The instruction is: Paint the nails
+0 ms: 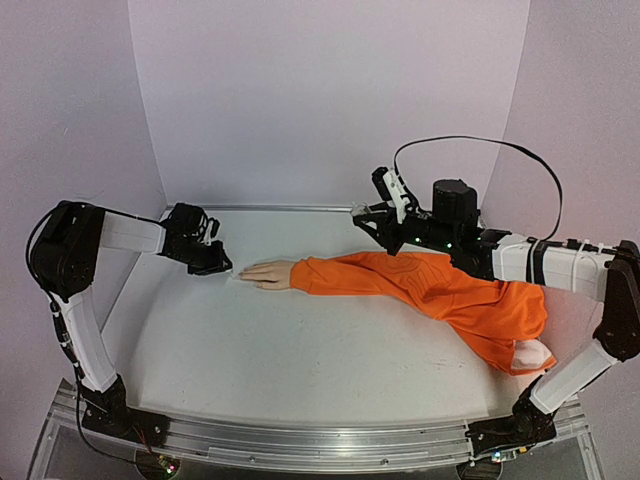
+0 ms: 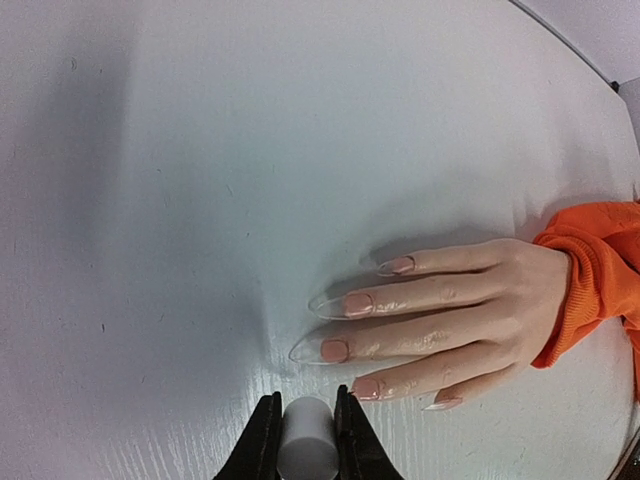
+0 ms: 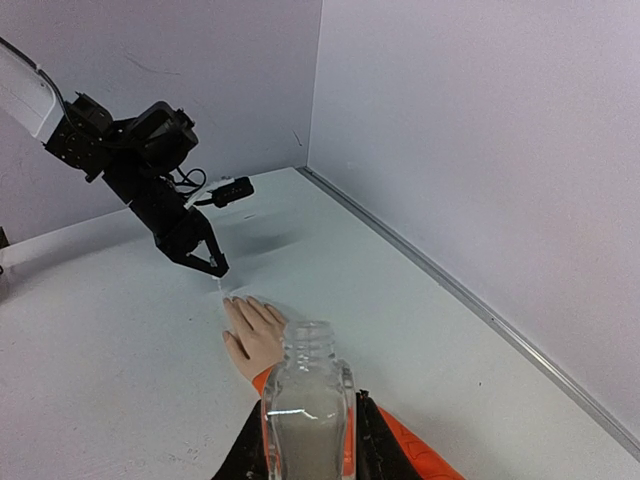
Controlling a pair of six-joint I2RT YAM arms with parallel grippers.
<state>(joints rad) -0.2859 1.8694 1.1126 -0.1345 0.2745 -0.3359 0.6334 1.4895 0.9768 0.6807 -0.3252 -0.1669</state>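
One clear bottle (image 3: 305, 412) sat pinched in my right gripper (image 3: 308, 432); my left gripper (image 2: 306, 418) pinched one white cap (image 2: 306, 447) near five nails (image 2: 334, 350).

In the top view, the mannequin hand (image 1: 268, 273) and its orange sleeve (image 1: 420, 285) lie across the desk (image 1: 300, 370) as one long barrier from 9 to 4 o'clock. At 6 o'clock of them the desk is wide and open. At 9 o'clock of the hand, the left claw (image 1: 222, 268) gripping a white cap (image 2: 307, 440) fills the gap. At 12 o'clock, the right claw (image 1: 365, 218) with a clear bottle (image 3: 308, 400) hangs before the back wall (image 1: 330, 100).
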